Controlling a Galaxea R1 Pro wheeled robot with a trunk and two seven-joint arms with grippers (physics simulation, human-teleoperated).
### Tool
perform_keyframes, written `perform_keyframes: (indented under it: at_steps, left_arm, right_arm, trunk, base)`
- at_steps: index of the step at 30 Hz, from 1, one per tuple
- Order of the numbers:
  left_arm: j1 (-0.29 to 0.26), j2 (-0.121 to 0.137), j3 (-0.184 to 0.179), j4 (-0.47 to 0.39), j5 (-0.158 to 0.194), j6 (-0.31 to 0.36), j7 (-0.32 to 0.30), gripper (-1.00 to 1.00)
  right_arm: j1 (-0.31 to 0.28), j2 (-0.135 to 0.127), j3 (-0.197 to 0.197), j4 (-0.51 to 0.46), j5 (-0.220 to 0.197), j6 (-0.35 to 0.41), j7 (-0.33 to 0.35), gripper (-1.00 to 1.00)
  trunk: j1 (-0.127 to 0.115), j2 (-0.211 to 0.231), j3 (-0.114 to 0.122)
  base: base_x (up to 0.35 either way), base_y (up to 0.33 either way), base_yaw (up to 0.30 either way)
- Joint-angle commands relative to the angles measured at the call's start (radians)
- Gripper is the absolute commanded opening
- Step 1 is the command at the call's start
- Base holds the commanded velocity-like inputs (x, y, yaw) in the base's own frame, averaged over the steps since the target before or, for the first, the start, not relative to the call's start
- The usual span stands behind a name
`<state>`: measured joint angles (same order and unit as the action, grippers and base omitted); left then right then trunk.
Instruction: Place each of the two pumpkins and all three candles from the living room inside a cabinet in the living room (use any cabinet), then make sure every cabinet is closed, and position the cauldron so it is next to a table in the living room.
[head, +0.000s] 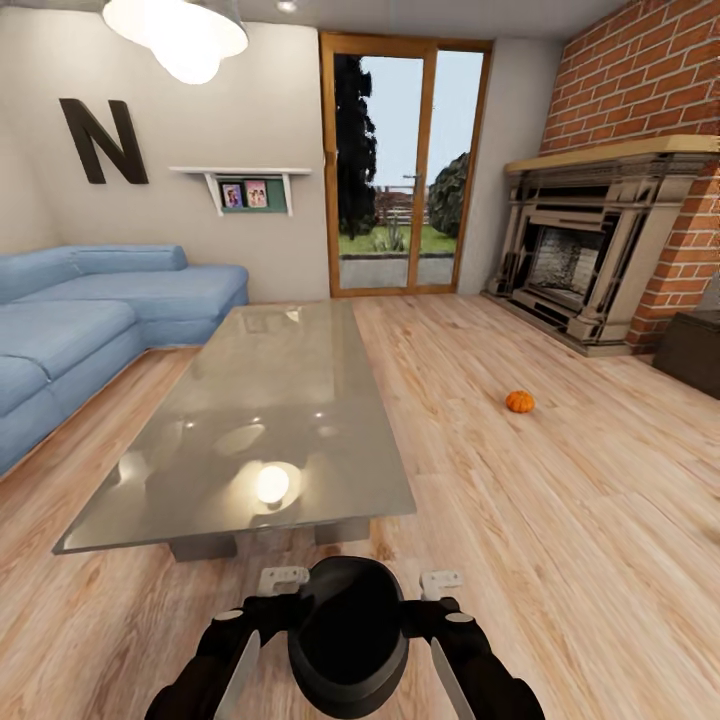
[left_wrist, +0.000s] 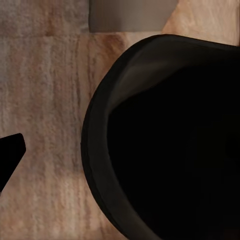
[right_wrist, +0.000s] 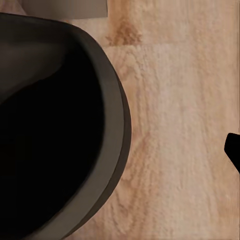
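Note:
The black cauldron (head: 347, 640) sits just in front of me on the wood floor, close to the near end of the low table (head: 270, 400). My left gripper (head: 265, 610) and right gripper (head: 440, 605) flank it, one on each side. In the left wrist view, bare floor lies between a black fingertip (left_wrist: 10, 152) and the cauldron (left_wrist: 165, 150). The right wrist view shows the same for its fingertip (right_wrist: 234, 150) and the cauldron (right_wrist: 55, 135). One orange pumpkin (head: 519, 401) lies on the floor to the right. The dark cabinet (head: 692, 352) stands at the far right. The candles are out of view.
A blue sofa (head: 90, 320) runs along the left of the table. A brick fireplace (head: 590, 250) fills the right wall beyond the pumpkin. Glass doors (head: 400, 170) stand at the back. Open wood floor (head: 560, 520) stretches between the table and the cabinet.

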<state>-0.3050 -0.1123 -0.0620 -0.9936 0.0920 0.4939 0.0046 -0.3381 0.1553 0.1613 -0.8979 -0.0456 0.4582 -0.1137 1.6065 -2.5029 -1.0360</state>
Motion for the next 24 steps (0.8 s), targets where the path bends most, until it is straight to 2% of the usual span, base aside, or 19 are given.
perform_keyframes:
  at_steps: [1,7,14,24]
  left_arm:
    - [0.000,0.000,0.000,-0.001,0.010,0.007,0.001,1.00]
    - [0.000,0.001,0.001,-0.004,0.012,0.065,0.000,1.00]
    - [0.000,0.000,0.001,-0.006,0.012,0.080,0.002,1.00]
    - [0.000,0.000,0.000,-0.007,0.012,0.081,0.004,1.00]
  right_arm:
    - [0.000,0.000,0.003,-0.001,-0.005,0.005,-0.007,1.00]
    - [-0.001,0.000,0.003,-0.001,-0.005,0.006,-0.007,1.00]
    - [-0.001,0.000,0.003,-0.002,-0.005,0.007,-0.007,1.00]
    - [0.000,0.000,0.003,-0.005,-0.006,0.005,-0.007,1.00]
  trunk:
    - [-0.001,0.000,0.003]
    - [-0.003,0.001,0.026]
    - [-0.006,0.003,0.053]
    - [-0.045,0.073,0.085]
  base:
    - [0.000,0.000,0.000]
    - [-0.079,0.000,0.000]
    - [-0.096,0.000,0.000]
    - [-0.004,0.000,0.000]
